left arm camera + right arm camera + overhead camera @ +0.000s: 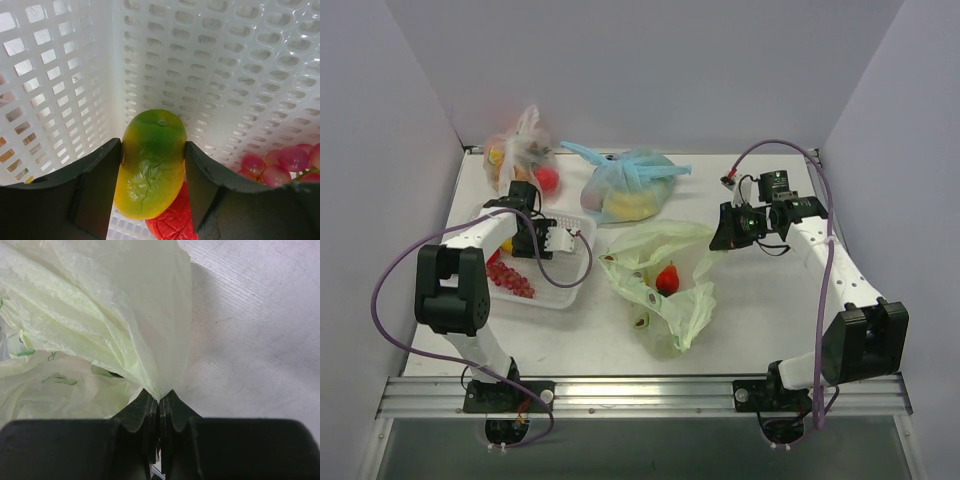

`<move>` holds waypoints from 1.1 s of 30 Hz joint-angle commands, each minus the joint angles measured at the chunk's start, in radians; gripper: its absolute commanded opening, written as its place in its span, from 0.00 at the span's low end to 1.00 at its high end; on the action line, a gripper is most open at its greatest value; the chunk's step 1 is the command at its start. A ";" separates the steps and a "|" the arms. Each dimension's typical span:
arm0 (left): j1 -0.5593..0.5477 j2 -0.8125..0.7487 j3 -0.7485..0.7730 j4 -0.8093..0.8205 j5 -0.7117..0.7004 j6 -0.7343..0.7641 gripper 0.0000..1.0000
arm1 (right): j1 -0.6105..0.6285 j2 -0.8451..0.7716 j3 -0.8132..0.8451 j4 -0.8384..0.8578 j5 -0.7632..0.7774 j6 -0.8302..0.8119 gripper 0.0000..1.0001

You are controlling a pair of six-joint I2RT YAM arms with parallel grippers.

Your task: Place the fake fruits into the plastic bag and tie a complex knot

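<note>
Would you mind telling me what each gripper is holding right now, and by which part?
The left gripper clamps the yellow-green fruit across its sides; the right gripper pinches a gathered edge of the pale green bag.

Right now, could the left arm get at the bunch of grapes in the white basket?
Probably not yet. The grape bunch lies uncovered beside the left hand in the same basket, but that hand is shut on a yellow-green fruit and would likely have to let it go first.

Red fruit (pixel 172 222) mostly tucked under the yellow-green fruit (pixel 150 162), cut off at the bottom edge; grape bunch (pixel 292 159) runs off the right edge.
</note>
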 commanded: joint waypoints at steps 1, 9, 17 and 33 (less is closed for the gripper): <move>0.008 -0.010 0.006 -0.042 0.003 0.036 0.53 | -0.001 0.004 0.044 -0.027 -0.015 -0.015 0.00; 0.021 0.113 0.039 -0.042 -0.041 0.023 0.69 | -0.004 -0.010 0.033 -0.038 -0.005 -0.023 0.00; -0.011 0.003 0.090 -0.104 0.084 0.019 0.27 | -0.003 -0.008 0.035 -0.049 -0.011 -0.034 0.00; -0.310 -0.277 0.561 -0.013 0.839 -1.028 0.22 | -0.001 0.020 0.059 -0.052 -0.021 -0.029 0.00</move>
